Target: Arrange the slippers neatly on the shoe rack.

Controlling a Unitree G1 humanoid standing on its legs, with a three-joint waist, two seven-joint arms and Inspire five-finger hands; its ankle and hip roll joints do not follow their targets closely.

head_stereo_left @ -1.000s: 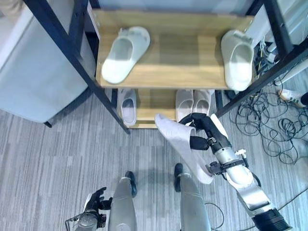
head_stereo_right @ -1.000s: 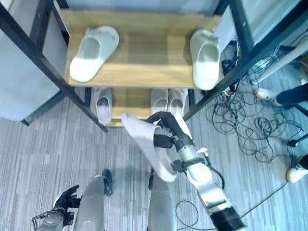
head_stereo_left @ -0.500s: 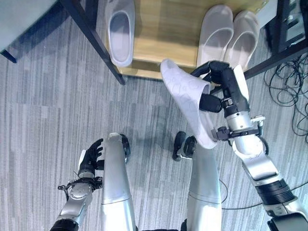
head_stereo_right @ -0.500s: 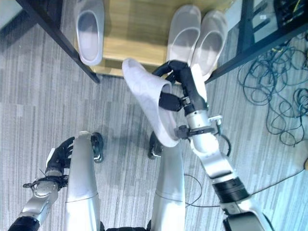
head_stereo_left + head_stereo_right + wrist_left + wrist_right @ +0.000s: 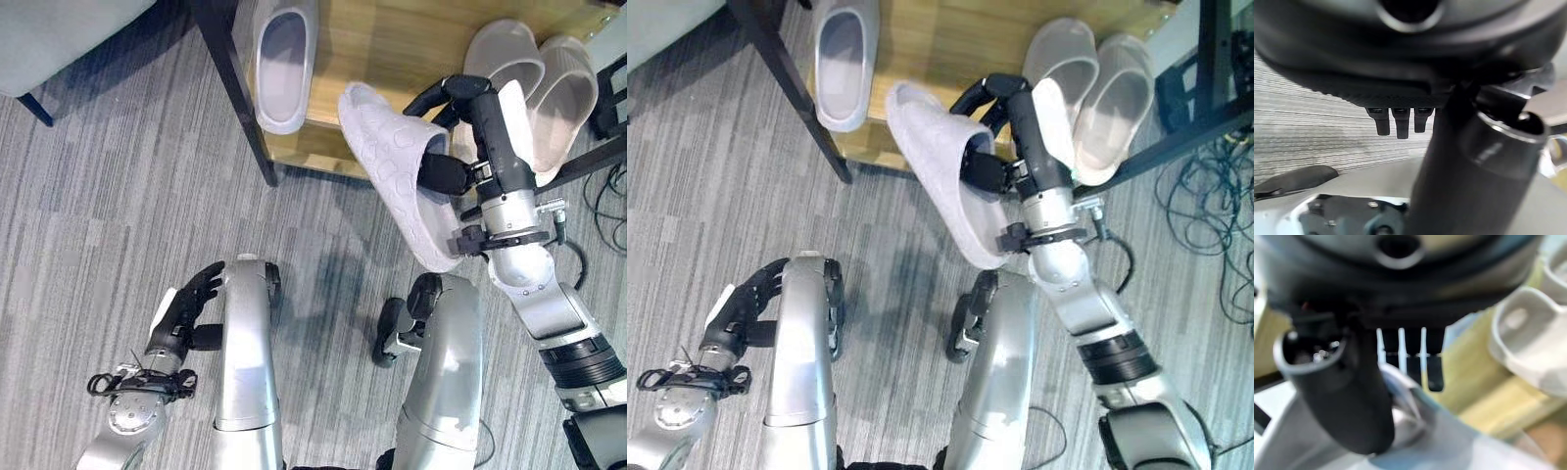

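My right hand is shut on a pale grey slipper, thumb inside its opening and fingers over its top. The slipper hangs sole-outward, tilted, just in front of the wooden bottom shelf of the shoe rack. One slipper lies on that shelf at the left, a pair of slippers lies at the right behind my hand. In the right wrist view my fingers curl over the held slipper, with a shelf slipper beyond. My left hand hangs low at the left, fingers relaxed.
A black rack post runs down to the floor left of the held slipper. A grey chair stands at the upper left. Black cables lie on the grey carpet at the right.
The camera has tilted lower and closer to the bottom shelf. My right hand has carried the slipper forward, up to the shelf's front edge. The left hand stays low.
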